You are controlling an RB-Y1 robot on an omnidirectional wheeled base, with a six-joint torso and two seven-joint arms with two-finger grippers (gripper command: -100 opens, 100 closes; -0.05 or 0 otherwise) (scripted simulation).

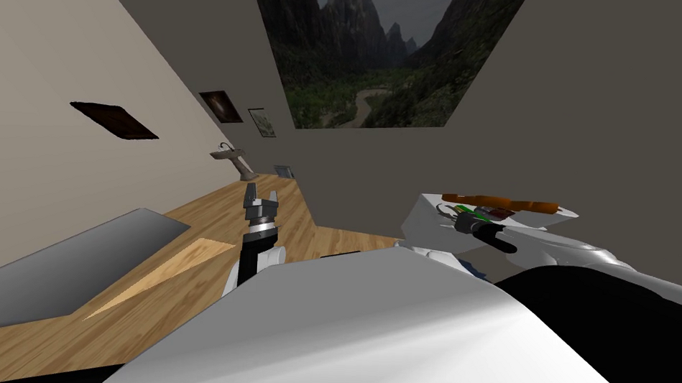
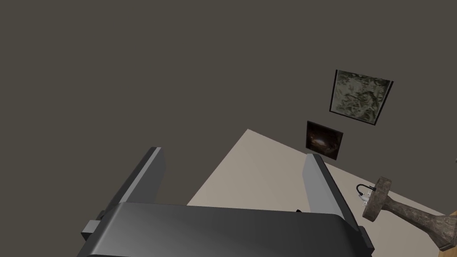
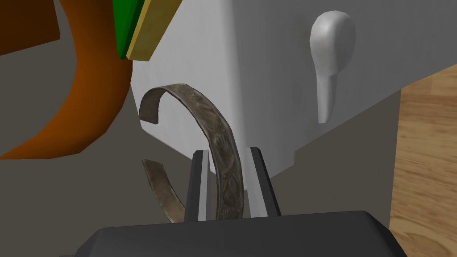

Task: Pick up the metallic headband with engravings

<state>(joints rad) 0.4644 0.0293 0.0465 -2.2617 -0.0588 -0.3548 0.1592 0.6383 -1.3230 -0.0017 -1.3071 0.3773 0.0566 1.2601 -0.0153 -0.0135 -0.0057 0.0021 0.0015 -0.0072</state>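
**Right gripper clamped on the engraved headband, lift still to come**

The left gripper point(image 1: 260, 195) is raised over the wooden floor point(image 1: 207, 266) at about eleven o'clock from the robot. Its fingers are wide apart and hold nothing.

At about two o'clock, the right gripper point(image 3: 227, 151) has reached a white tank point(image 3: 267, 67) with a flush lever point(image 3: 330, 44). Its fingers point(image 3: 201, 178) are drawn close together, pressing the two faces of the headband point(image 3: 209, 120), a dull, tarnished band with engraved scrolls. The band rises between the fingers and arches away towards an orange curved object point(image 3: 98, 89).

The grasp looks made. The next move calls for a straight lift that keeps the open ends clear of the orange object. Whether the band already hangs free cannot be told.
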